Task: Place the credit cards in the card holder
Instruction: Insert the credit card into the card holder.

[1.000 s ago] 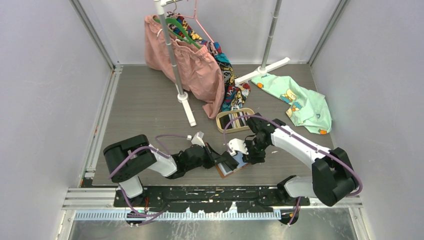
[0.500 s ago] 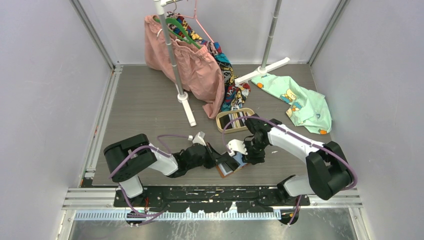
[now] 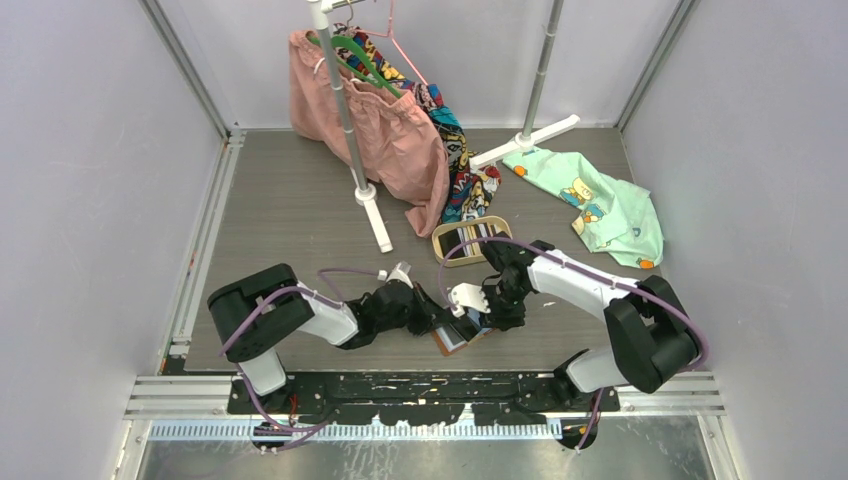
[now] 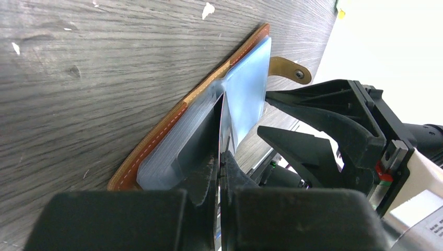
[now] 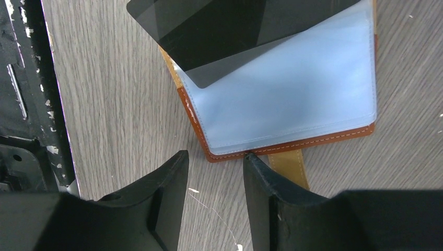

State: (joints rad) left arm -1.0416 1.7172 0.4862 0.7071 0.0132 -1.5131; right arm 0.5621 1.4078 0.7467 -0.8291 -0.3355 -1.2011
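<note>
My right pincer (image 5: 213, 170) has edged closer and narrowed slightly; it is spread and empty at the open card holder's (image 5: 292, 104) rim. My left pincer (image 4: 220, 157) pinches a dark credit card (image 5: 230, 26), whose corner sits under the clear sleeve (image 5: 313, 68), so insertion has only begun.

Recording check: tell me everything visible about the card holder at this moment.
The card holder lies open and flat on the wood-grain table, near the arms' bases. It looks like tan-brown leather with pale stitching, lined with clear bluish plastic sleeves. A tan strap with a snap sticks out from one edge. A dark card, pinched by the left tool, has one corner under a sleeve. The open right tool is at the strap edge; contact is unclear.
</note>
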